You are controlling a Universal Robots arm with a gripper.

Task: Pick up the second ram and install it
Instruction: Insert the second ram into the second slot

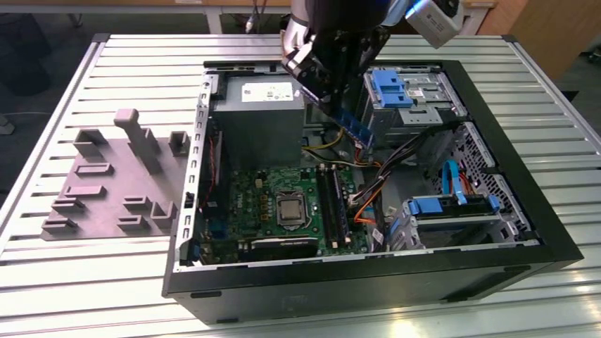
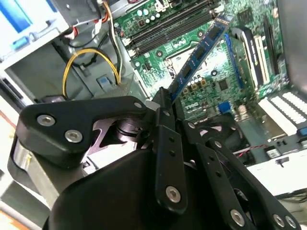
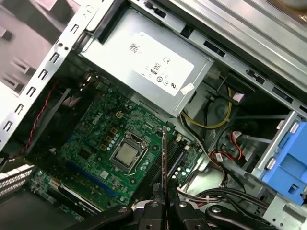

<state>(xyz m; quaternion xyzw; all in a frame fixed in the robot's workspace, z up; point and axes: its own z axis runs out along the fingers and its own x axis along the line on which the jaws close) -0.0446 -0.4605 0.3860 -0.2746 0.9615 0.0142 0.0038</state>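
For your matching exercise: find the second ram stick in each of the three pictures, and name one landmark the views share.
Exterior view: the second ram hangs from the gripper above the open case, beside the blue drive bay.
Second wrist view: it slants out from the gripper over the motherboard.
First wrist view: edge-on, a thin strip above the gripper.
Shared landmark: the CPU socket.

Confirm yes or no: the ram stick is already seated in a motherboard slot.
No. The ram stick is clamped in the end effector, held above the motherboard.
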